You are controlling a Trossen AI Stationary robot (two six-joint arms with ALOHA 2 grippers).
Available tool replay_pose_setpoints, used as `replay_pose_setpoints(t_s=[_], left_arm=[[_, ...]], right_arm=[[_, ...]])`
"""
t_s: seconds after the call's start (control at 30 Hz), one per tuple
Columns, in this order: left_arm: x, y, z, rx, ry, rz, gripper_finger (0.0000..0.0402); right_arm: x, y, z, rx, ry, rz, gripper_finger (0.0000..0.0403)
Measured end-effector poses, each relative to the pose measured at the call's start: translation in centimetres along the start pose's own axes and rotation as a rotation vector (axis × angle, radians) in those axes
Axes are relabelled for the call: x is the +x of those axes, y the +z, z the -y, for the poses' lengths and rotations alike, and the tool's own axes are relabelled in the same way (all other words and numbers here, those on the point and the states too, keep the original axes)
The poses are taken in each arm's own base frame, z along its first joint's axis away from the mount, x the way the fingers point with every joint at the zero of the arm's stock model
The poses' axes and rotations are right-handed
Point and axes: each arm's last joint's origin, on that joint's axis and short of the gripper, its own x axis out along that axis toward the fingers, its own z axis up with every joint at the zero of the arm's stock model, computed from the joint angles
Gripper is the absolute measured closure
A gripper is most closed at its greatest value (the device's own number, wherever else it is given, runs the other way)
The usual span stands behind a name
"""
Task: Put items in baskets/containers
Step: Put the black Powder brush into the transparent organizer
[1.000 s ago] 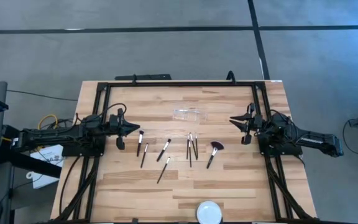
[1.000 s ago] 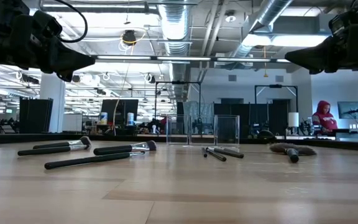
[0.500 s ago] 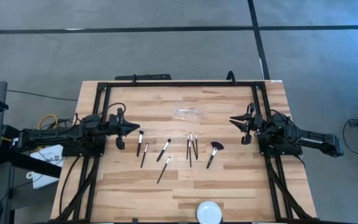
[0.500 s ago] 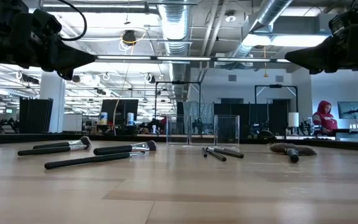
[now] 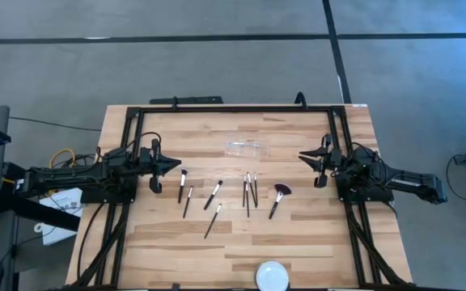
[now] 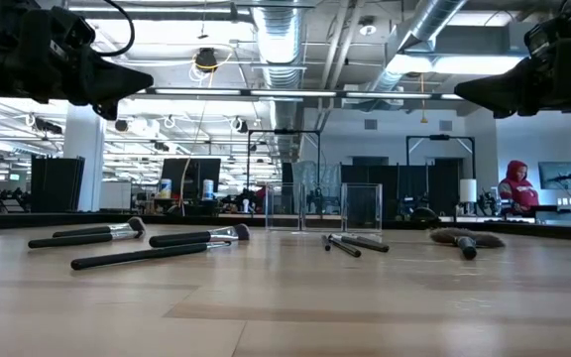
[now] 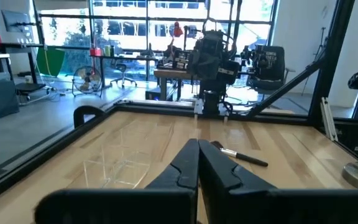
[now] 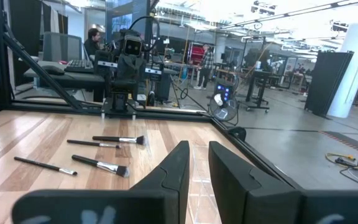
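A: Where did the brushes (image 5: 217, 198) lie?

B: All loose in a row across the middle of the tabletop (image 5: 298, 234), none yet in the container (image 5: 247, 149). That clear box sat just behind the row, toward the far edge. The fan brush (image 5: 277, 198) lay at the right end of the row, and one brush (image 5: 181, 185) with a dark tip lay at the left end.

A: And the claws?

B: The left claw (image 5: 174, 165) hung above the tabletop near the left edge, its tips pressed together and holding nothing. The leftmost brush lay just beside and below it, apart from it. The right claw (image 5: 304, 155) hovered near the right edge with a narrow gap between its fingers, also empty; the fan brush was near it, toward the front.

A: What would the step call for?

B: I'd judge the step to be reaching for a first brush. The left claw would need to spread before coming down, then straddle the thin handle across its length, not along it, and pinch near the middle so the brush stays level. The handles are slim and lie flat, so the tips must reach almost to the wood. The container is hard to see, so the drop should be centred well inside its walls.

A: Anything else there?

B: A white disc (image 5: 272, 276) at the front edge, well apart from the brushes.
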Motion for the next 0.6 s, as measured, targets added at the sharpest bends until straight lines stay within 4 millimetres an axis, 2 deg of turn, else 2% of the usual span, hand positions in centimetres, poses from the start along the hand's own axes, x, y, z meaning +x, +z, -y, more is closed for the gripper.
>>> replay_pose_setpoints(t_s=[0.13,0.33,0.43,0.53,0.6], left_arm=[[0.0,0.0,-0.1,-0.030,0.050,-0.001,0.0373],[0.4,-0.7,-0.5,-0.051,0.178,-0.058,0.0317],[0.7,-1.1,-0.7,-0.139,0.233,-0.089,0.0293],[1.0,-1.6,-0.8,-0.220,0.258,-0.131,0.0281],[1.5,-1.0,-0.8,-0.222,0.259,-0.141,0.0280]], right_arm=[[0.0,0.0,0.0,0.000,0.000,0.000,0.0351],[0.0,0.0,0.0,0.000,0.000,0.000,0.0351],[0.0,0.0,0.0,0.000,0.000,0.000,0.0351],[0.0,0.0,0.0,0.000,0.000,0.000,0.0351],[0.0,0.0,0.0,0.000,0.000,0.000,0.0351]])
